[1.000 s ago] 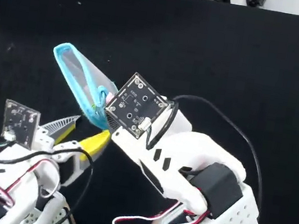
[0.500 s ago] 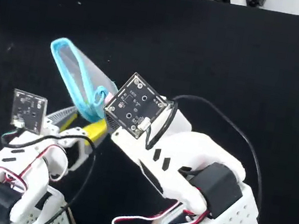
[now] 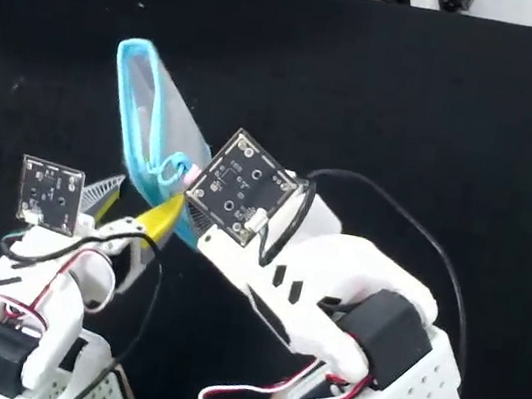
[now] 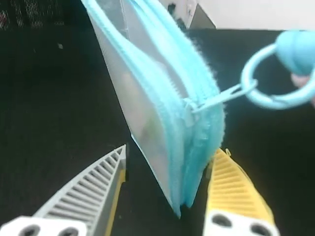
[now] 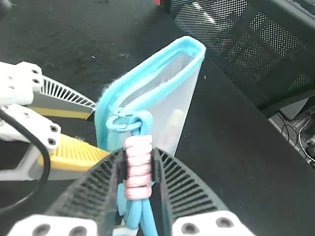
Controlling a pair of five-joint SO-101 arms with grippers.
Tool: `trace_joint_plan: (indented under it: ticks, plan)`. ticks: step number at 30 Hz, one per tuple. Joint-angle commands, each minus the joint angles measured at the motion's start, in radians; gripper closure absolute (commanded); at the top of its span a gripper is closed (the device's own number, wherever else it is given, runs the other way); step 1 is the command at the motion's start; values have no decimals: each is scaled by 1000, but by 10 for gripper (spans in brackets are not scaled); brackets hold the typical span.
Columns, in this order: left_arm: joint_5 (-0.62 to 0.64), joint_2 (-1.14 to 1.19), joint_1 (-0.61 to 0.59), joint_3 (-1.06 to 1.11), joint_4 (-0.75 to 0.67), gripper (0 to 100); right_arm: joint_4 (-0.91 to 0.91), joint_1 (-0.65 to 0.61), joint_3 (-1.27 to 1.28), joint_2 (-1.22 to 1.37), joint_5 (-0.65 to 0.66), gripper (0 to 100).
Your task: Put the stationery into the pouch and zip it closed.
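My right gripper has its two black ribbed fingers clamped together on a pink braided cord. The cord runs with a light blue cord up to a round light blue ring. That ring hangs from the zip pull of a translucent plastic pouch edged in fuzzy light blue. The pouch stands on edge over the black table, zip side up, between my two arms in the high view. Its near end is at my grippers and its far end points away from them. I cannot tell whether its lower edge touches the table. Along the top, the two blue zip bands stand apart in my right wrist view, with mesh showing between them. A pale shape shows through the side wall, too blurred for me to say what it is. My left gripper straddles the pouch's near end with its fingers spread apart. The yellow finger lies just beside one face of the pouch. The grey finger stands clear of the other face, with black table showing in the gap. The light blue zip slider sits on the blue edge just above my left fingertips, and its pull reaches out to the ring.
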Motion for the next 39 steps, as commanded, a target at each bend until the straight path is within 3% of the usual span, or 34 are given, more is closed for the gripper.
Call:
trace_joint_plan:
  ticks: [1,10,12,14,16,21,27,34,39]
  plan:
    - [-17,6,-13,-13,-115,742,-20,15,-2,-30,-3,988]
    - [-21,5,-13,51,-169,752,-20,15,-2,-30,-3,988]
    - [-23,5,-13,56,-169,826,-20,17,-2,-30,-3,988]
    - [-23,5,-13,48,-163,970,-21,34,-2,-30,-5,988]
    - [-51,5,-13,25,-133,941,-23,52,-2,-30,-9,988]
    - [-178,-35,-13,-59,-58,972,-20,58,-1,-31,-11,987]
    - [-450,-74,-13,-91,15,971,37,26,-1,-31,-11,987]
    - [-554,-71,-13,-188,49,971,120,-34,-1,-31,-9,985]
    - [-551,-75,35,-68,74,971,189,-103,-1,-31,-8,861]
